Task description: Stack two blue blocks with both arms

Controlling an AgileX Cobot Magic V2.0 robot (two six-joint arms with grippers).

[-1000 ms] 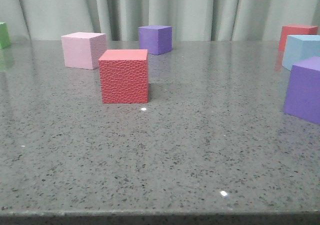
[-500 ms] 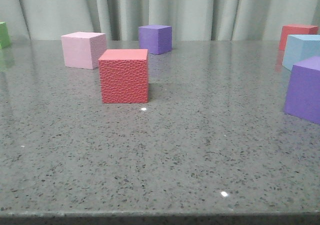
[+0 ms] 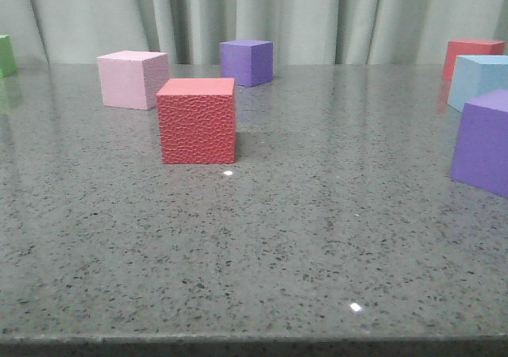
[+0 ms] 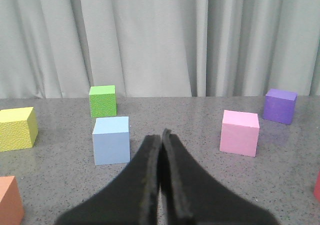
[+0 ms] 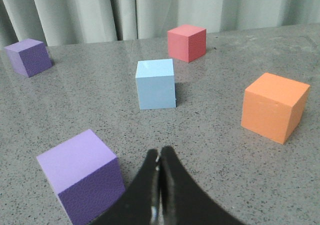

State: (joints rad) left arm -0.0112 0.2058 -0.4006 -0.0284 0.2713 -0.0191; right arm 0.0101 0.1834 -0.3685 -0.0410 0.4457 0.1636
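Left gripper [image 4: 161, 140]: fingers pressed together, tips touching, nothing between them; it hangs well above the grey speckled table [image 4: 60, 185].
Right gripper [image 5: 159, 157]: same story, fingers squeezed flat against each other, holding nothing, well above the table.
First blue block [image 4: 111, 140]: sits flat on the table right ahead of the left gripper, a touch to one side of the fingertips, clear of them.
Its neighbours: green cube [image 4: 102, 100] behind it near the curtain [image 4: 160, 35], yellow cube [image 4: 17, 128] well off to the side, orange cube [image 4: 10, 200] cut by the picture's edge.
Further round in the left wrist view: pink cube [image 4: 240, 133] and, beyond it, a dark purple cube [image 4: 280, 105].
Second blue block [image 5: 155, 83]: standing alone ahead of the right gripper, upright, touching nothing; in the front view it peeks in at the far right edge [image 3: 479, 79].
Around it: salmon-red cube [image 5: 186, 43] behind, big orange cube [image 5: 274, 106] off to one side, pale purple cube [image 5: 82, 177] close beside the right fingers, another purple cube [image 5: 28, 57] far back.
Front view: textured red cube [image 3: 196, 120] centre stage, pink cube just behind it, small purple cube further back; neither gripper shows in this view.
Blocks: the two blue ones are well apart, each on the table, not stacked.
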